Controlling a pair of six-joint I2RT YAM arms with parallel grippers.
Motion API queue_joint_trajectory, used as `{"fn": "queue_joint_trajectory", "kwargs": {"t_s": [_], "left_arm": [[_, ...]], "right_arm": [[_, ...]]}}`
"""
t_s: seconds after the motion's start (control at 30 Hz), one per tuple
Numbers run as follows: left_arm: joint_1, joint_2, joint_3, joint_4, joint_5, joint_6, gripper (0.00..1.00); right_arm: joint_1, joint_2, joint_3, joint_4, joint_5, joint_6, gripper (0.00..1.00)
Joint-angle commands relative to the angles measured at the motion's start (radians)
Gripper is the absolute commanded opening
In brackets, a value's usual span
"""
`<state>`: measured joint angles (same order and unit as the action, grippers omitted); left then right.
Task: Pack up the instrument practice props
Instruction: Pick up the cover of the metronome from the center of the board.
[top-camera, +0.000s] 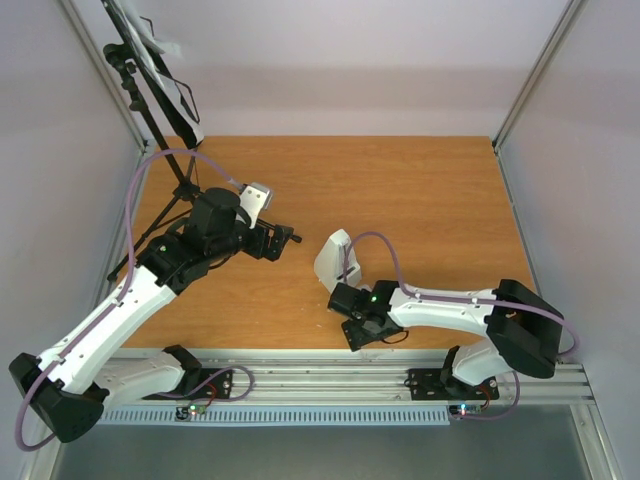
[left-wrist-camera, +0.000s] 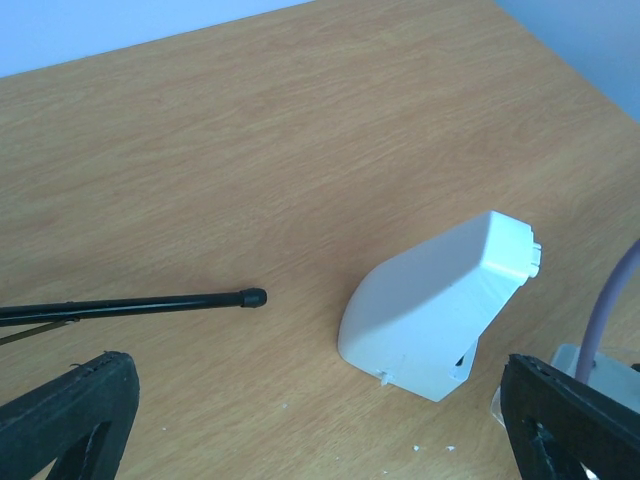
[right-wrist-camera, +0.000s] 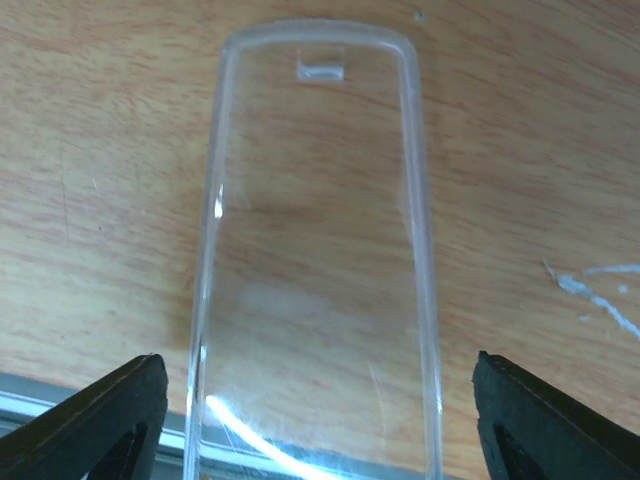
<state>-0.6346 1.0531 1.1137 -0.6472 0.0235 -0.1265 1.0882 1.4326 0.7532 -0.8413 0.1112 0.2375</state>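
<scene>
Clear plastic cover (right-wrist-camera: 315, 250) is lying flat on the tabletop (right-wrist-camera: 520, 150) under the right pincer (right-wrist-camera: 320, 410) — gaping wide, holding nothing. Left pincer (left-wrist-camera: 320, 420) is gaping empty too, facing the pale metronome (left-wrist-camera: 440, 310) mid-tabletop.

Your orange-brown wooden table (top-camera: 420, 190) carries a pale wedge-shaped plastic metronome (top-camera: 335, 262), which sits near its middle. A clear rounded plastic cover (right-wrist-camera: 315, 270) lies flat at the near edge, close to a few white scuffs (right-wrist-camera: 600, 290). At the far-left corner, a black tripod music stand (left-wrist-camera: 130, 305) sets its rubber-tipped legs on the wood.
</scene>
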Motion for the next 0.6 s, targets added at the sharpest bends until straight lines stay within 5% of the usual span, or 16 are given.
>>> {"fn": "queue_joint_trajectory", "kwargs": {"t_s": [0.0,0.57], "left_arm": [[0.001,0.003,-0.002,0.018,0.016,-0.005,0.99],[0.001,0.013,-0.002,0.016,0.015,-0.004,0.99]], "right_arm": [[-0.026,0.035,0.014,0.08,-0.009,-0.023,0.82],[-0.056,0.093,-0.011,0.106,-0.031,-0.093,0.69]]}}
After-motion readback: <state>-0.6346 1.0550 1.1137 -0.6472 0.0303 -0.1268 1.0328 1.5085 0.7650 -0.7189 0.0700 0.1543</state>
